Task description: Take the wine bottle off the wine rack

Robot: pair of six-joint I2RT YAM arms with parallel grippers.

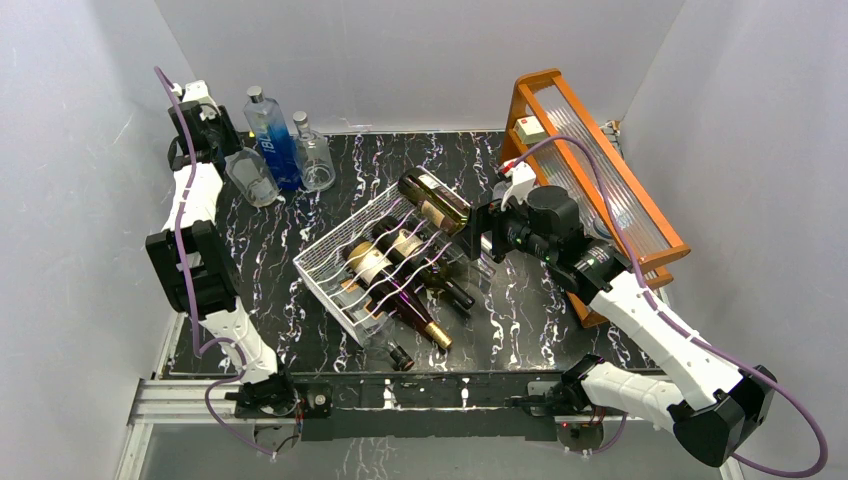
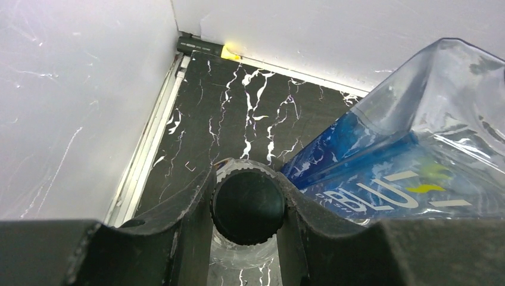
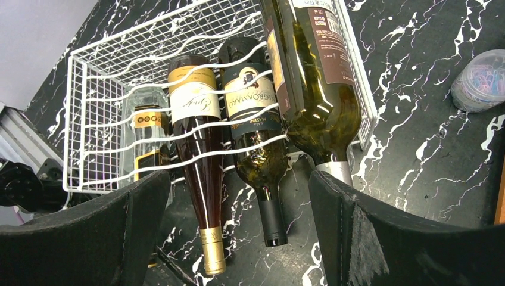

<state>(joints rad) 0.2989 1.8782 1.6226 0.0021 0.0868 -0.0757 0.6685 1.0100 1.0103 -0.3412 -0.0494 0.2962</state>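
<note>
The wine bottle (image 3: pixel 309 77), olive glass with a dark label, lies at the far end of the rack (image 3: pixel 101 77). Its base rides up on the rim and its neck (image 3: pixel 334 171) juts out toward the right tool (image 3: pixel 235 177). That tool is spread wide and grips nothing; the neck runs beneath its right finger.

I judge the bottle stiff, slick and breakable. It may be heavy, though I cannot tell how full it is. The neck looks like the best hold: the body seems too broad for the jaws, and the foil gives more bite than bare glass.

Three more bottles lie in the cradles beside it: a dark one (image 3: pixel 256 119), a red one with a gold cap (image 3: pixel 199 155), and a clear one (image 3: pixel 143 137).

The left tool (image 2: pixel 247 205), off in the bench's (image 1: pixel 520 320) far corner, pinches the black cap of a clear flask (image 1: pixel 250 175).
</note>
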